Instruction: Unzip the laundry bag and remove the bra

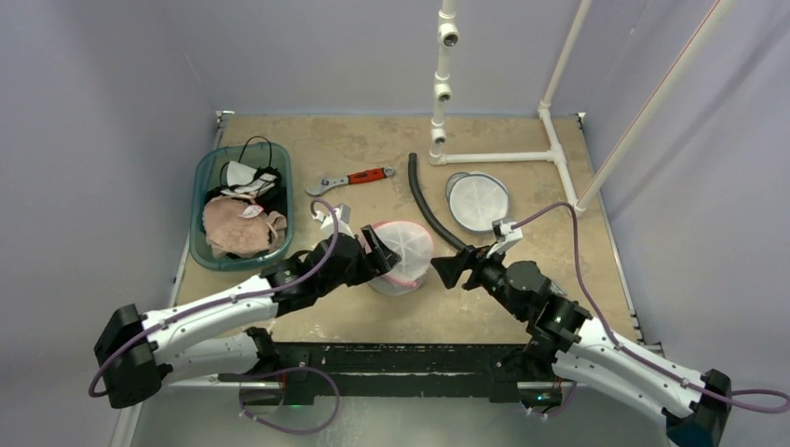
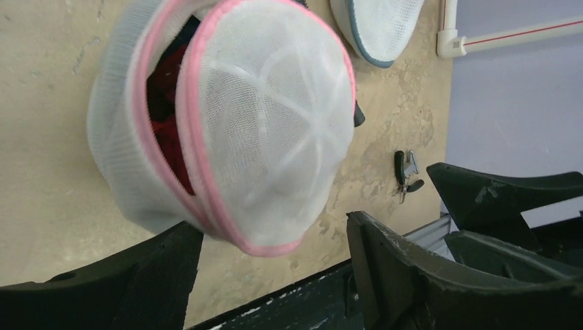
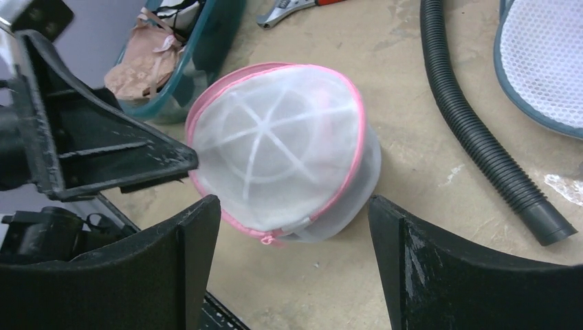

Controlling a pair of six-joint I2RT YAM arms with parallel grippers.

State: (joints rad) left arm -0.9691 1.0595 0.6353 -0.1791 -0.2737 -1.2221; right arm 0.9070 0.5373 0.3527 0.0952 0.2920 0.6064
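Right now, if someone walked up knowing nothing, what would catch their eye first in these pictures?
The white mesh laundry bag with pink trim stands out mid-table, with the open left gripper and open right gripper on either side of it. In the left wrist view its zip gapes, showing dark red cloth inside. A teal basket of clothes sits at the table's left edge.

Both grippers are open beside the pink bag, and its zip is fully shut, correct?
No, the zip is partly open: the left wrist view shows a gap in the pink bag with red fabric inside. The left gripper and right gripper are both open beside it.
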